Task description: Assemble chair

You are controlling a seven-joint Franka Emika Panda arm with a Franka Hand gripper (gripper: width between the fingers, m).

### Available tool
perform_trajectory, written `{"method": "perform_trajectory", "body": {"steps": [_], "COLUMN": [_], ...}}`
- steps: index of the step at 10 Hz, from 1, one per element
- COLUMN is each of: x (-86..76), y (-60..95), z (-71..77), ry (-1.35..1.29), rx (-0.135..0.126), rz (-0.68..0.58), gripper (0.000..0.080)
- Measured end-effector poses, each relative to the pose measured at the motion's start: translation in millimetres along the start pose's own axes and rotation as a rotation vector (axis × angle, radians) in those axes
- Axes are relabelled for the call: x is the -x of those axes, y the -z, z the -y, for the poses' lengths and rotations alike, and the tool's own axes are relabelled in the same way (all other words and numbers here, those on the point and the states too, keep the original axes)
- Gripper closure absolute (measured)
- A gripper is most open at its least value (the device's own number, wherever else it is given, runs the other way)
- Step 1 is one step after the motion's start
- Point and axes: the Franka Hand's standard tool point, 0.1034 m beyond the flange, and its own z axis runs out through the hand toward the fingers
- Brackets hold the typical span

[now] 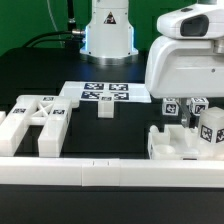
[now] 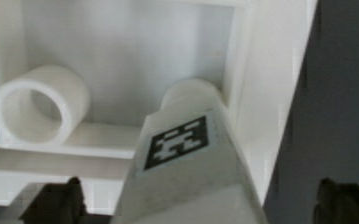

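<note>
On my wrist feed the fingers (image 2: pixel 55 205) are spread as wide as I see them go, one dark tip on either side of a white tagged post (image 2: pixel 185 150). A clear gap shows between each tip and the post, so I have hold of nothing and touch nothing. Beyond the post sits a white frame (image 2: pixel 123 30) with a round white ring (image 2: pixel 43 105) inside it.

From the exterior view, the arm's white wrist housing (image 1: pixel 185 60) hangs over a cluster of chair parts (image 1: pixel 185 140) lying to the exterior view's right of the marker board (image 1: pixel 97 94). The fingers show below the housing there.

To the exterior view's left of the marker board, and nearer the camera, lie blocky frames (image 1: pixel 30 128) bearing tags. A short post (image 1: pixel 105 108) stands just beside the board's near edge.

The desk (image 1: pixel 130 130) is black. A long white border rail (image 1: pixel 90 175) runs across it on the camera's side of the marker board. The arm base (image 1: pixel 108 30) stands behind the board, with a green backdrop (image 1: pixel 150 18) beyond.
</note>
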Motion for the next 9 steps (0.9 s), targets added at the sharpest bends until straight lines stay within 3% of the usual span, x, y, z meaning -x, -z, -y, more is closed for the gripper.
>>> {"method": "perform_trajectory", "body": {"steps": [2,4,5,6,9], "x": [0.0,-0.1,-0.1,-0.1,-0.1], "y": [0.0,0.0,0.0,0.0,0.0], "z": [-1.6,-1.7,-1.7,-1.7,-1.1], "ry": [0.098,0.096,0.096,0.086,-0.022], "rx": [0.008,0.008,0.008,0.007,0.005], "rz": [0.001,0.001,0.001,0.0,0.0], "gripper": [0.0151,0.0381,0.0381,0.0514,0.0514]}}
